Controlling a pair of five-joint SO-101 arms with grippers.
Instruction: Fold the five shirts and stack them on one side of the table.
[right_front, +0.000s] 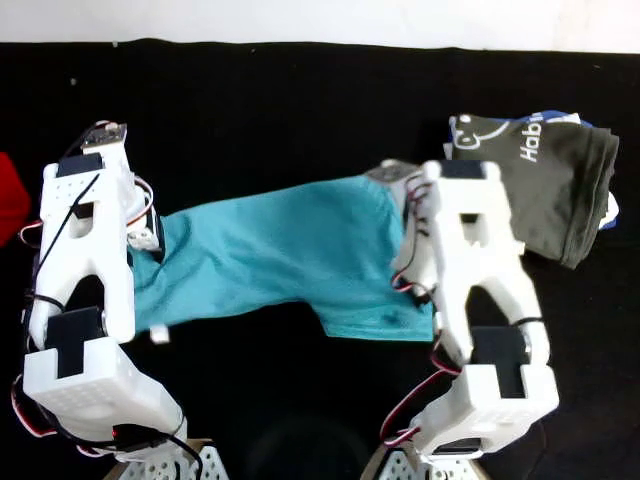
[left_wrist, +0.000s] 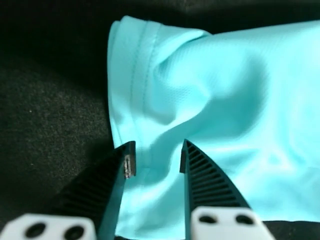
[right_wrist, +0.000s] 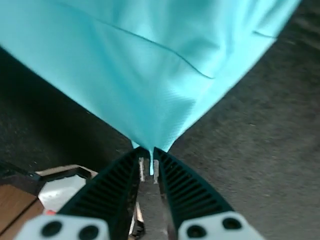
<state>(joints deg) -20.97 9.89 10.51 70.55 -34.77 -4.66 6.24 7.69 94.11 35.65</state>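
handling the teal shirt (right_front: 290, 255), stretched across the middle of the black table (right_front: 300, 90) between the two arms and already folded in half lengthwise. probably partway through this shirt's fold: taking hold of two ends, either to pull it flat or to bring one end over the other. already dealt with, by the look of it: a stack of folded dark shirts (right_front: 545, 185) at the far right side of the table, just beyond the right arm. also a bit of red cloth (right_front: 8, 200) at the left edge, perhaps another shirt.

right pincer (right_wrist: 151, 161): clamped tight on a pinch of teal fabric, with the cloth fanning out taut from the grip.

left pincer (left_wrist: 156, 161): parted a moderate way, straddling the cloth close to its hemmed edge, gripping nothing yet; hard to say whether touching the fabric or just above it.

next, in all likelihood: closing the left pincer on that hemmed edge, catching the shirt and not the table cover, after the right pincer lets go of its pinch.
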